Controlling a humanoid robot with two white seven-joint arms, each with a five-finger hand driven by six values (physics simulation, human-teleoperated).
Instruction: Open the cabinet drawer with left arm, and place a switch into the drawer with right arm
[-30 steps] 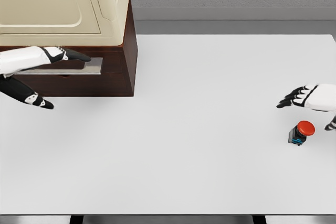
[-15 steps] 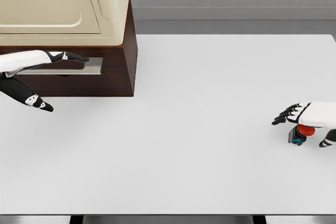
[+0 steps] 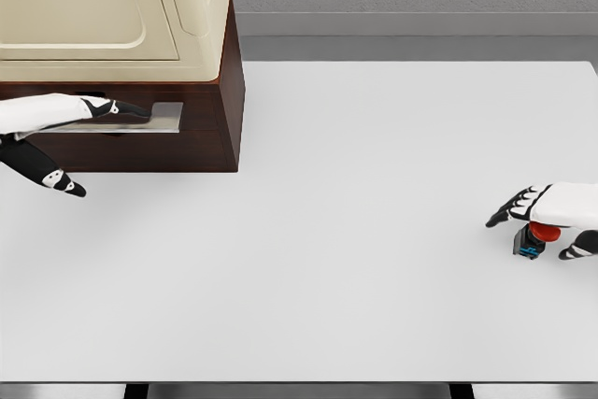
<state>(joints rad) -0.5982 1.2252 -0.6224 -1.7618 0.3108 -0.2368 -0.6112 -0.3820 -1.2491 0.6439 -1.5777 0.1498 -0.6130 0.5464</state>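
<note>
Your right hand (image 3: 551, 212) dropped from above the switch (image 3: 533, 240) right down over it, so its red cap's partly hidden under the palm now. Your left hand (image 3: 70, 114) slid back left along the drawer handle (image 3: 154, 117), fingers lower on it.

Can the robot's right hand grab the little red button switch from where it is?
Probably yes. The right hand hovers right over the small red-topped switch near the white table edge, fingers spread, and nothing else stands around it to block a grasp.
</note>
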